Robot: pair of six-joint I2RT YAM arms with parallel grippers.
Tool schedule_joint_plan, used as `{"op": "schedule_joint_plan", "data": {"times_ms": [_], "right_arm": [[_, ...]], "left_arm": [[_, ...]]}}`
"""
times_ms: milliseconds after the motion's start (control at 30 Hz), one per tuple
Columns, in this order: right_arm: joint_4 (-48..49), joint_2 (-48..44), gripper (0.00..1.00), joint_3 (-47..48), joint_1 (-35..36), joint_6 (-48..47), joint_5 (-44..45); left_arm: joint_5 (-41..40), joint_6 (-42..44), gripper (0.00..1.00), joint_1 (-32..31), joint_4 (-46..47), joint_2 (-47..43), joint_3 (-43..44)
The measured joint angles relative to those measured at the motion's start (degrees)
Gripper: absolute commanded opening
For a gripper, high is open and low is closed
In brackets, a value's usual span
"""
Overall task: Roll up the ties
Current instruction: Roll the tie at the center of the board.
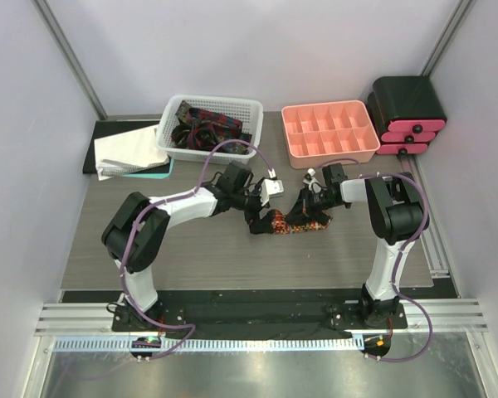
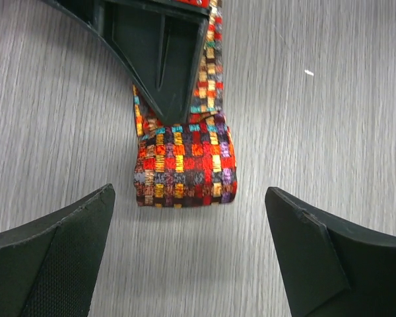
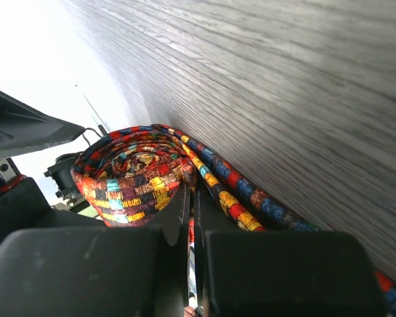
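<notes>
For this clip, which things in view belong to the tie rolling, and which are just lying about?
Job: patterned tie, partly rolled; spare ties in the white basket; left gripper, open; right gripper, shut on it.
Lying about: pink tray; black drawer unit; papers.

The top view is bright and even, with only soft shadows. The left wrist view shows the tie [image 2: 185, 165] sharp. The right wrist view glows white at the top left, and its near fingers [image 3: 270, 271] are blurry.
</notes>
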Motion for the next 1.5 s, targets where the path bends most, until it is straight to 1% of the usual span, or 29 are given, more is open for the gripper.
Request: {"op": "schedule_joint_plan", "data": {"times_ms": [100, 200, 233, 300, 333, 400, 433, 467, 500, 533, 600, 633, 700, 733, 867, 900, 1033, 1167, 1267, 1300, 1367, 1400, 1467, 1500], "right_arm": [[-0.2, 0.0, 0.01, 0.0, 0.0, -0.3, 0.4], [-0.3, 0.0, 0.01, 0.0, 0.0, -0.6, 0.5], [-0.3, 0.0, 0.01, 0.0, 0.0, -0.8, 0.5], [-0.3, 0.0, 0.01, 0.0, 0.0, -1.0, 0.4], [-0.3, 0.0, 0.01, 0.0, 0.0, -1.0, 0.4], [-0.3, 0.0, 0.01, -0.1, 0.0, -1.1, 0.4], [-0.2, 0.0, 0.01, -0.2, 0.0, -1.1, 0.3], [0.0, 0.0, 0.02, -0.4, 0.0, -1.0, 0.2], [0.3, 0.0, 0.04, -0.6, 0.0, -0.9, 0.0], [0.7, 0.0, 0.12, -0.9, 0.0, -0.6, -0.3], [1.2, -0.3, 0.2, -1.3, -0.1, 0.0, -0.7], [1.2, -0.5, 0.28, -1.4, -0.1, 0.0, -0.7], [0.4, -1.5, 0.36, -1.5, -0.2, -0.2, -0.3], [-0.5, -2.3, 0.42, -1.5, -0.3, -0.9, 0.1], [-7.1, -5.7, 0.53, -0.1, -1.1, -5.4, 2.2], [-8.0, -6.3, 0.55, 0.2, -1.3, -6.0, 2.3], [-11.1, -9.9, 0.55, 0.7, -1.3, -7.9, 2.0], [-10.9, -10.5, 0.53, 0.5, 0.5, -7.6, 1.3], [-9.8, -10.3, 0.46, 0.1, 2.3, -6.8, 1.1], [-9.0, -9.9, 0.32, 0.1, 2.8, -6.4, 1.2], [-7.9, -9.0, 0.12, 0.2, 3.5, -6.1, 1.2], [-7.5, -8.3, 0.02, 0.2, 3.6, -5.8, 1.0], [-7.0, -7.1, 0.01, 0.4, 3.3, -5.1, -0.2], [-6.9, -6.6, 0.01, 0.5, 3.1, -4.9, -0.9]], "left_arm": [[-0.3, -1.7, 0.9, -0.7, 3.1, 1.4, -0.2], [-1.0, -3.8, 0.8, -1.6, 6.6, 3.0, -0.9], [-1.4, -4.5, 0.74, -2.0, 8.0, 3.7, -1.2], [-2.2, -5.2, 0.67, -2.8, 10.0, 4.7, -2.0], [-2.6, -5.2, 0.57, -3.2, 10.7, 5.0, -2.4], [-4.1, -4.4, 0.48, -4.0, 12.0, 5.5, -3.4], [-5.1, -3.7, 0.39, -4.2, 12.4, 5.6, -3.6], [-5.7, -3.2, 0.34, -4.3, 12.5, 5.6, -3.7], [-6.3, -2.8, 0.3, -4.5, 12.5, 5.6, -3.7], [-7.0, -2.4, 0.22, -4.6, 12.4, 5.6, -3.7], [-7.7, -1.3, 0.17, -4.9, 12.0, 5.6, -3.7], [-8.0, -0.8, 0.15, -5.0, 11.7, 5.6, -3.6], [-8.4, 0.3, 0.14, -5.2, 10.5, 5.6, -3.0], [-8.6, 0.9, 0.14, -5.2, 9.6, 5.6, -2.6], [-9.7, 3.9, 0.15, -5.3, 4.1, 5.4, -0.6], [-9.8, 4.3, 0.16, -5.4, 3.4, 5.4, -0.4], [-10.7, 6.7, 0.19, -5.4, -1.7, 5.4, 1.7], [-11.3, 8.0, 0.22, -5.4, -5.7, 5.8, 3.7], [-11.3, 8.5, 0.26, -5.4, -7.5, 6.3, 4.9], [-11.3, 8.6, 0.28, -5.4, -8.0, 6.4, 5.3], [-11.3, 9.2, 0.31, -5.4, -8.6, 6.5, 5.6], [-11.3, 9.4, 0.34, -5.4, -8.9, 6.6, 5.7], [-11.4, 9.7, 0.4, -5.4, -9.3, 6.6, 5.7], [-11.5, 9.9, 0.46, -5.4, -9.3, 6.6, 5.7]]}}
